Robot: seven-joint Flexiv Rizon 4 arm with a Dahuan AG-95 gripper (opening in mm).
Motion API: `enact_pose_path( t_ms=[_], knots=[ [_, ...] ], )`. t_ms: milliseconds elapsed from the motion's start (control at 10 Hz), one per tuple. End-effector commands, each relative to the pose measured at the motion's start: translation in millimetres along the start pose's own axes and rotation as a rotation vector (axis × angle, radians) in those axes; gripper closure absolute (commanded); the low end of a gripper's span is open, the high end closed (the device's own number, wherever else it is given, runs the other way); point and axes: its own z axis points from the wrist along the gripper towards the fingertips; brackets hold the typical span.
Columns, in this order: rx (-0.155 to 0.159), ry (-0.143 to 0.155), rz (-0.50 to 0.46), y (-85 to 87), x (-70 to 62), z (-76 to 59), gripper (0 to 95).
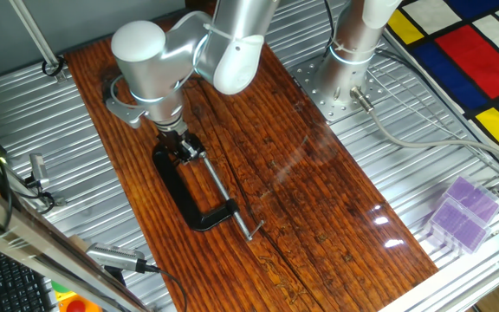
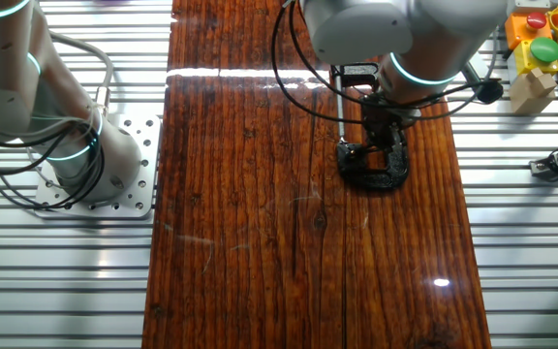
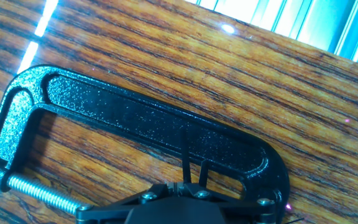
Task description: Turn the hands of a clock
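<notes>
**Gripper down at the clamp's jaw**

Gripper (image 1: pixel 180 146) sits low over the wooden table (image 1: pixel 319 199), right at the jaw end of the black C-clamp (image 1: pixel 184 195), and from one fixed view the silver arm (image 1: pixel 158 61) looms straight above it. Over in the other fixed view, the fingers drop into the clamp's opening, the frame curling round beneath them. Hand view now: the gripper (image 3: pixel 179 198) is a dark little body with small screws at the bottom edge, two thin fingers (image 3: pixel 186 158) sticking up from it against the clamp's speckled frame. The threaded screw (image 3: pixel 39 191) runs in from the left towards it. Fingers closed or parted? Cannot tell; no view shows the tips clearly. Off the board, a purple box (image 1: pixel 462 212) rests on the metal slats.
</notes>
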Motion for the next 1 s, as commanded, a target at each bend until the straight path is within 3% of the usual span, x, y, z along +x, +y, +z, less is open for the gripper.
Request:
enact_pose_path(
  t_ms=[100, 1000],
  knots=[
    [-0.001, 0.001, -0.002, -0.3, 0.2, -0.4, 95.0],
    [-0.002, 0.0, -0.023, -7.0, 2.6, -2.1, 95.0]
  ],
)
